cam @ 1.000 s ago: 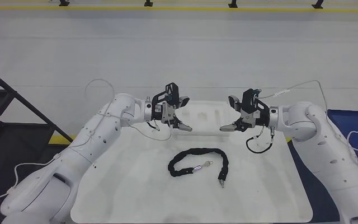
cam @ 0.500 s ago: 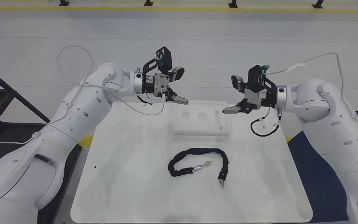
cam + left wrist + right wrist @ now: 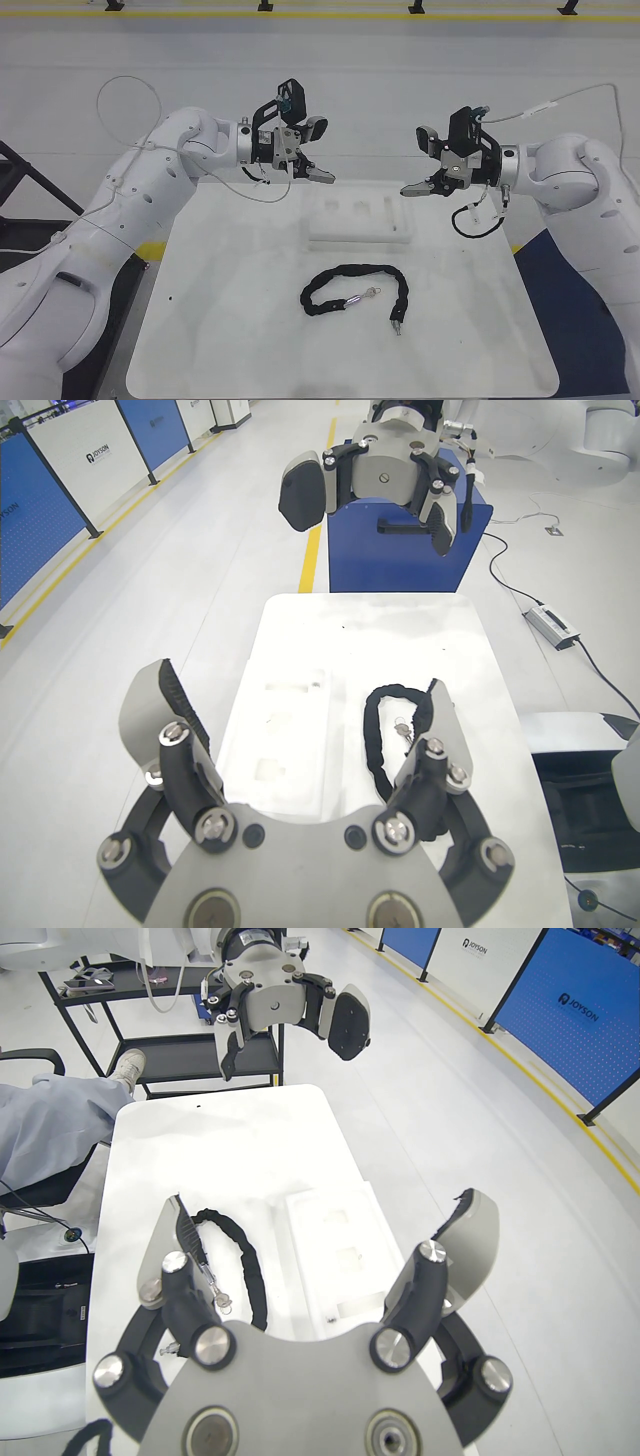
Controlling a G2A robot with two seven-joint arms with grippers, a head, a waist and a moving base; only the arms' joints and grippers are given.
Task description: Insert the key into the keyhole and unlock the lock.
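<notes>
On the table (image 3: 220, 320), the chain (image 3: 345, 270) lies in the middle, the key (image 3: 370, 292) inside its curve; the tray (image 3: 330, 226) sits just behind them.

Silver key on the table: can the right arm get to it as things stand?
Probably yes. The right pincer hangs open above the white table's far edge. The small silver key lies uncovered within the loop of the black fabric-sleeved chain lock, with nothing above it.
</notes>
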